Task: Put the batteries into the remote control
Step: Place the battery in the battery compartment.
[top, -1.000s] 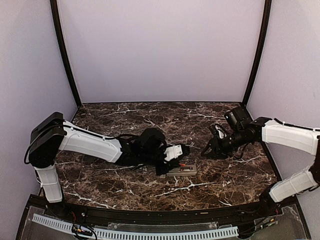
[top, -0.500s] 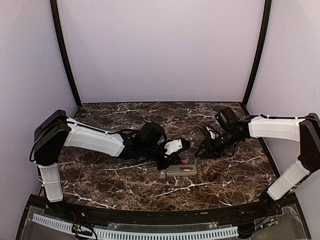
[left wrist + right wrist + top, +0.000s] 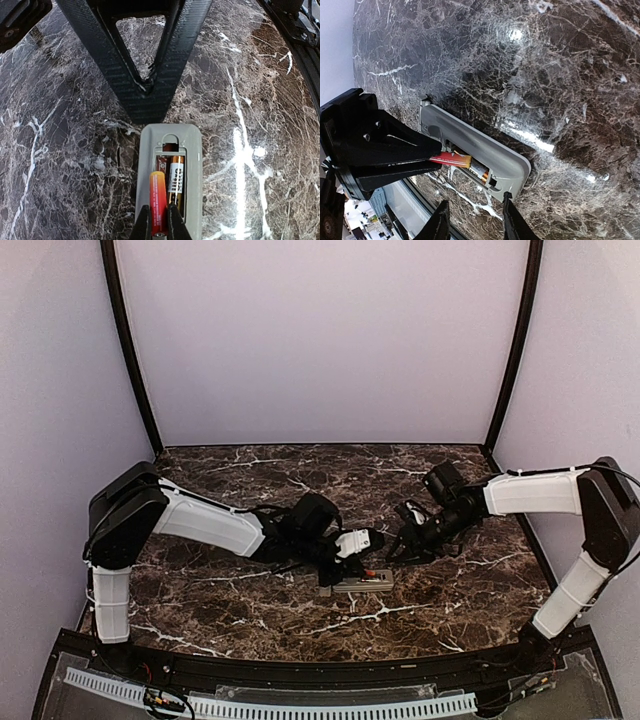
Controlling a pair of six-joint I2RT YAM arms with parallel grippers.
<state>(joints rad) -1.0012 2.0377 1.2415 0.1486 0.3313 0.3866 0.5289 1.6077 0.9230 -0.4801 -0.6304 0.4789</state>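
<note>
Remote (image 3: 362,583): it lies flat on the table (image 3: 250,610), near the middle, with its grey back up. The battery hole is open.
Remote, close up (image 3: 193,165): it is a long grey shape, and the hole sits nearer one end.
Red battery (image 3: 158,200): the left gripper holds it. It points along the remote, over one side of the hole. I cannot tell if it touches the bottom of the hole.
Red battery, from the other side (image 3: 449,158): it sticks out of the black fingers and its tip is at the hole.
Second battery (image 3: 176,182): this one is gold and black. It lies down in the hole, just beside the red one.
Left gripper (image 3: 159,226): its two fingers are pressed tight on the back end of the red battery. In the top view it (image 3: 364,562) is low over the remote.
Right gripper (image 3: 475,225): its fingers are apart and nothing is between them. One end of the remote (image 3: 485,145) is just beside its tips.
Right gripper from above (image 3: 400,546): it is low over the table, near the right end of the remote.
</note>
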